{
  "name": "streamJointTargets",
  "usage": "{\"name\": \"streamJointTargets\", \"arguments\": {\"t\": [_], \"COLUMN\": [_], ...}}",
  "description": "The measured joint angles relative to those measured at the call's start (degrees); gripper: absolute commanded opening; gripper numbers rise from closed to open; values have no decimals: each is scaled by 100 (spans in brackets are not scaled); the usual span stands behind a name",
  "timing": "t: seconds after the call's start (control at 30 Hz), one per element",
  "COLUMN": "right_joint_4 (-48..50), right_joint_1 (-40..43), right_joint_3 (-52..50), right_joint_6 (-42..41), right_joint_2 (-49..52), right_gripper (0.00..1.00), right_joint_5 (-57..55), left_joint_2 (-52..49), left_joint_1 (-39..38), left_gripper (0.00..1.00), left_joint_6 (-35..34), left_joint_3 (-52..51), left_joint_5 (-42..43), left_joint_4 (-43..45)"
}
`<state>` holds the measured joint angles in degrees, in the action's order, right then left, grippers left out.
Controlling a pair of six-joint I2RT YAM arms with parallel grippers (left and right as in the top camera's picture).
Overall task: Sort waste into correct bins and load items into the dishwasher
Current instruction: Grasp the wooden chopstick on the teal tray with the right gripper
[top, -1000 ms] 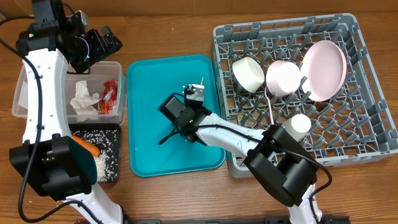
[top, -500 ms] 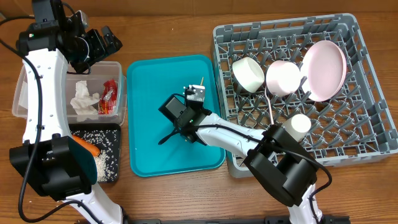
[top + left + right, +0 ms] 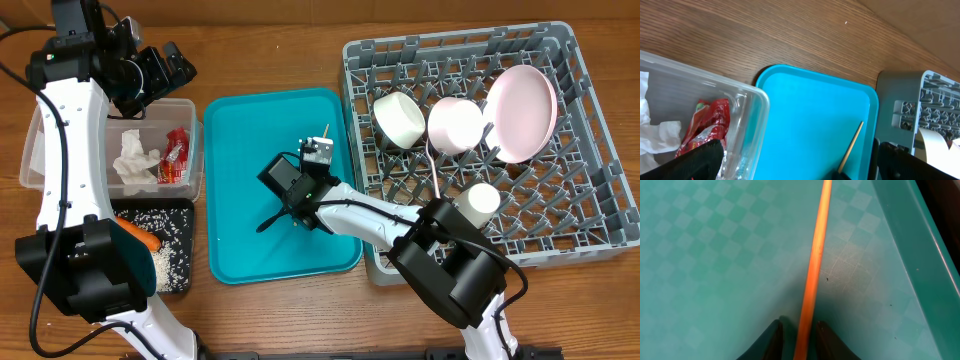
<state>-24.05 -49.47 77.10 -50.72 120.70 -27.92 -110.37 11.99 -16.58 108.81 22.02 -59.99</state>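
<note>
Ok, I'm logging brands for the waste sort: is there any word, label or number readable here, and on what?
No text can be read anywhere.
On the red wrapper in the clear tub: some markings, too blurred to read.
On the chopstick, teal tray and dish rack: no lettering visible.

The large grey dish rack (image 3: 580,205) fills the right of the overhead view. A white bowl and a pale pink bowl lie on their sides and a pale pink plate (image 3: 522,112) stands on edge along its upper rows, with a white fork (image 3: 432,168) and small white cup (image 3: 482,202) below them. At left, the clear tub (image 3: 150,108) holds a crumpled napkin (image 3: 135,160) and red wrapper (image 3: 177,152), and just below it the black tray (image 3: 191,250) holds rice (image 3: 170,262) and an orange carrot (image 3: 140,236). The thin wooden chopstick (image 3: 815,255) slants at mid-frame, mostly hidden.
</note>
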Motion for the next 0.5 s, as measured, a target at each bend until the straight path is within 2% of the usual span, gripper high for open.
{"name": "streamJointTargets", "arguments": {"t": [0.17, 0.27, 0.5], "right_joint_4": [0, 7, 7], "right_joint_1": [0, 0, 0], "right_joint_3": [-2, -7, -7], "right_joint_6": [-7, -48, -24], "right_joint_2": [2, 2, 0], "right_gripper": [9, 4, 4], "right_joint_5": [-2, -4, -59], "left_joint_2": [0, 0, 0], "left_joint_1": [0, 0, 0], "left_gripper": [100, 100, 100], "left_joint_6": [0, 2, 2], "left_joint_3": [0, 0, 0], "left_joint_5": [0, 0, 0], "left_joint_4": [0, 0, 0]}}
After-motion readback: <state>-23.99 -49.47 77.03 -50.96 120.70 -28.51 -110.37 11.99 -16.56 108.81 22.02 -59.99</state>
